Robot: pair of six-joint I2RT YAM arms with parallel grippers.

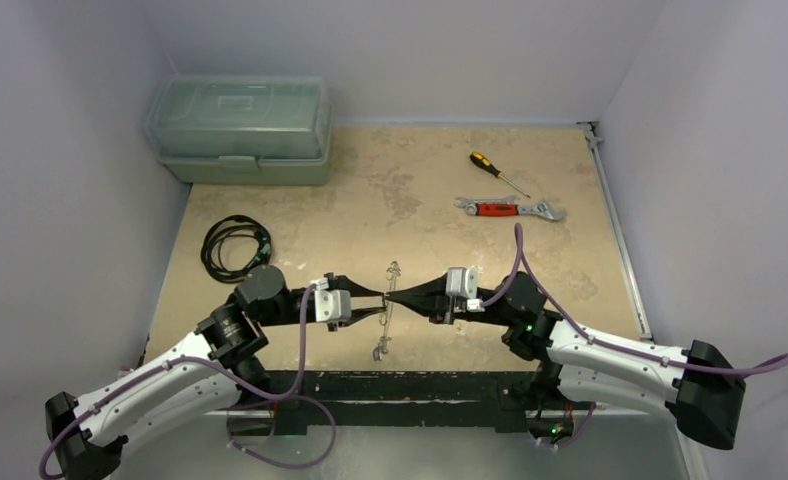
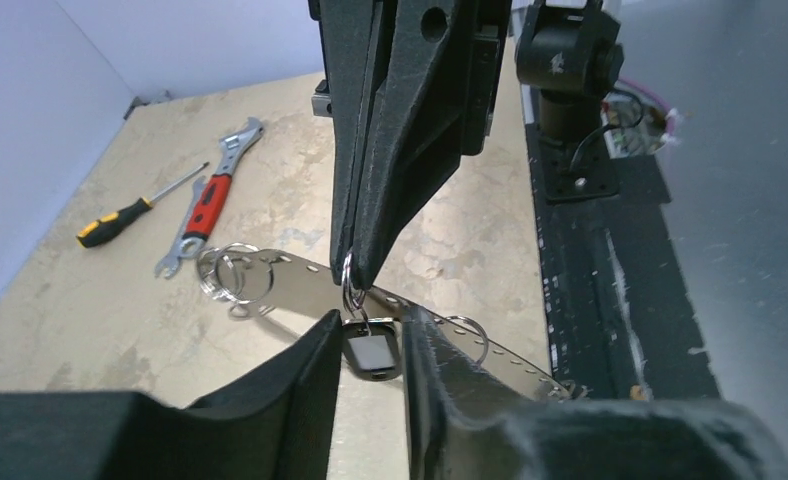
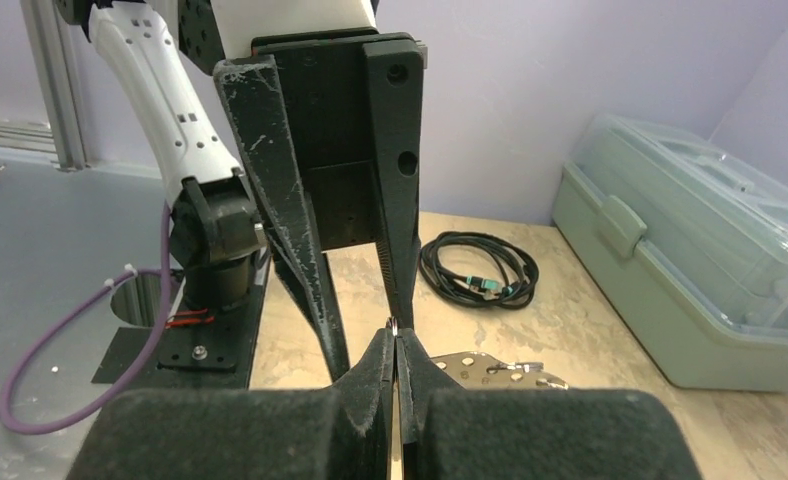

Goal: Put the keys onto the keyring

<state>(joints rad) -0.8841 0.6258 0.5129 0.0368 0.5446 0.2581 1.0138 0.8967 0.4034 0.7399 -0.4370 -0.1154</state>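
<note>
The keyring [image 1: 386, 310], a thin silvery perforated strip with small rings at its ends, lies between the two arms. It also shows in the left wrist view [image 2: 275, 278] and the right wrist view [image 3: 490, 368]. My right gripper [image 1: 391, 298] is shut on a small split ring [image 2: 349, 283], also seen in the right wrist view [image 3: 394, 324]. A small dark-framed tag [image 2: 372, 356] hangs from that ring, just above the strip. My left gripper [image 2: 370, 340] is open, with one finger on each side of the tag. Keys cannot be made out.
A green toolbox [image 1: 240, 130] stands at the back left. A coiled black cable [image 1: 235, 245] lies behind the left arm. A yellow-handled screwdriver [image 1: 495, 170] and a red-handled wrench [image 1: 510, 208] lie at the back right. The black base rail [image 1: 400, 385] runs along the near edge.
</note>
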